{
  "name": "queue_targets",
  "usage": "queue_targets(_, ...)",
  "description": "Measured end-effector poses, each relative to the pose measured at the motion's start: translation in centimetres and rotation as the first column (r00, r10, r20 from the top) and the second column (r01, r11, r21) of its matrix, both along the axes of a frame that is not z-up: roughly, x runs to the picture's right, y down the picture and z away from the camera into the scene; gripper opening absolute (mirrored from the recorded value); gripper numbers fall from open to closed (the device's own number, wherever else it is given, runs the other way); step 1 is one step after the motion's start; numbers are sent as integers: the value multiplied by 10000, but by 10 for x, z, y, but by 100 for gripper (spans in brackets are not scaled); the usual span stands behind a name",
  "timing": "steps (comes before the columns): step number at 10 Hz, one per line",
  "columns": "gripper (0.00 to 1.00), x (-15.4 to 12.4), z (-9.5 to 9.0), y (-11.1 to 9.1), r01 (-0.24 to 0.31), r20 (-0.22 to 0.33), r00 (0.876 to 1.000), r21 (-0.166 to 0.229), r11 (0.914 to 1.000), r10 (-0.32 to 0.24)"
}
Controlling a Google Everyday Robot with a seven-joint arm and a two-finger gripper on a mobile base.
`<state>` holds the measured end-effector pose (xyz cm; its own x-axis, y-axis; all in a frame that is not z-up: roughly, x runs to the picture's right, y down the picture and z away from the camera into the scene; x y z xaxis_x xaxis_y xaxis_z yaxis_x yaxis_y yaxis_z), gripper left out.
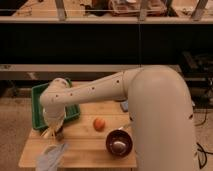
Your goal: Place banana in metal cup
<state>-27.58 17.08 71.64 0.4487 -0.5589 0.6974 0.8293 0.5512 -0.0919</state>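
Observation:
My gripper [52, 132] hangs from the white wrist over the left part of the wooden table [90, 150], just in front of the green tray. It is opening at the banana [47, 134], a slim pale yellow piece that sticks out at its tip. A small dark grey round thing right next to the gripper looks like the metal cup [59, 135]; the wrist hides part of it. The banana is low and just left of the cup.
A green tray [42, 95] stands at the table's back left. An orange fruit [99, 123] lies mid-table and a dark purple bowl [119, 143] at the front right. A crumpled pale thing [50, 158] lies at the front left. My big white arm [160, 120] covers the right side.

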Motion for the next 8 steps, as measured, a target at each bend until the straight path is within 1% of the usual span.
queue_targets(3, 80, 2, 1, -4, 83, -141, 9999, 93, 9999, -82)
queue_targets(7, 80, 7, 4, -8, 117, -316, 9994, 3, 9999, -117)
queue_targets(8, 80, 11, 3, -13, 74, -404, 9992, 4, 10000, -74)
